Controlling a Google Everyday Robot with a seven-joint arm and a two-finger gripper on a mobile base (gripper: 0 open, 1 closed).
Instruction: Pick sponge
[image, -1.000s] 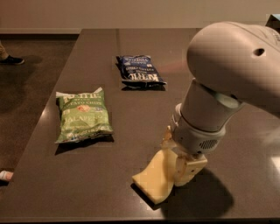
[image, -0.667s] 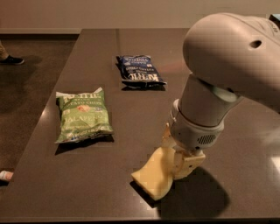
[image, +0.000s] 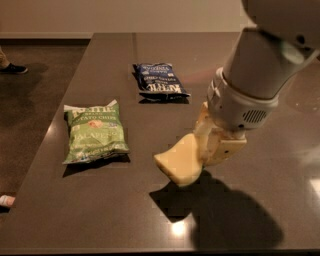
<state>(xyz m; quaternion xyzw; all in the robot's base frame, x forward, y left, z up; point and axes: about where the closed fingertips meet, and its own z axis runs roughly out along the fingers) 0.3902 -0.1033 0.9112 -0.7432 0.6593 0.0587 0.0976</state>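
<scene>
The pale yellow sponge (image: 179, 163) hangs tilted in the air above the dark table (image: 110, 210), its shadow below it on the tabletop. My gripper (image: 209, 146) is at the centre right of the camera view and is shut on the sponge's right end. The cream fingers (image: 220, 150) clamp it from both sides. The grey arm rises from them to the upper right corner.
A green chip bag (image: 94, 132) lies on the table's left side. A dark blue chip bag (image: 160, 80) lies further back in the middle. The table's left and front edges border a dark floor; a shoe (image: 12, 68) shows at far left.
The gripper has risen with the sponge in it; the sponge has left the tabletop and now hangs above its shadow. The chip bags have not moved.
</scene>
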